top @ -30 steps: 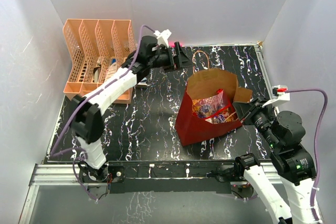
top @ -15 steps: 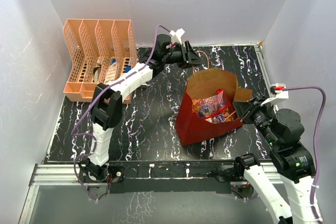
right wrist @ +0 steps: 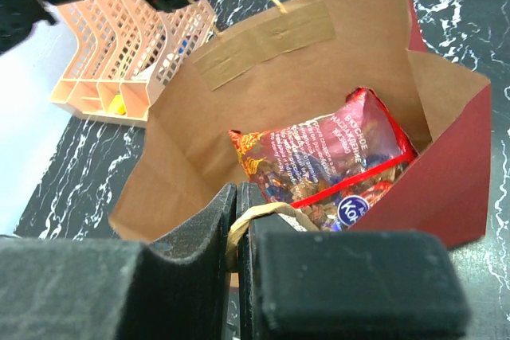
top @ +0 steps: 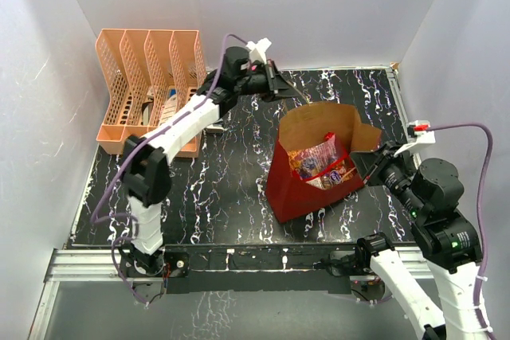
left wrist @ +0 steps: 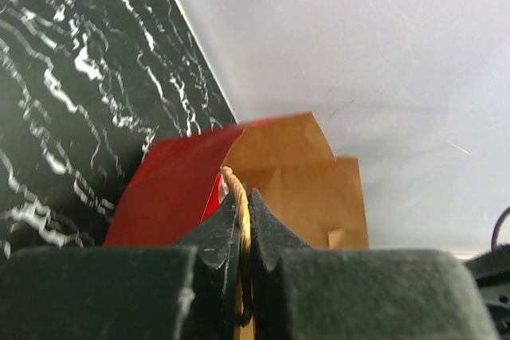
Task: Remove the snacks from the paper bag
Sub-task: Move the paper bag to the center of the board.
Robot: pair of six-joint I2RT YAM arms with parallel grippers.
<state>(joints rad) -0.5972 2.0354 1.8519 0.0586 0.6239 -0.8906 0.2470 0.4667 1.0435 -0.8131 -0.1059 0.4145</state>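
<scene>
High downward view from the near edge; close wrist views from opposite sides of the paper bag

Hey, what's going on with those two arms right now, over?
Left gripper shut on far handle. Right gripper shut on near handle. Red candy bag inside paper bag. Mouth unobstructed.

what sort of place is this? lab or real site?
Likely a lab test cell: plain white walls box in a black marbled table, an aluminium rail runs along its near edge, and the props look staged: file rack, paper bag.
</scene>
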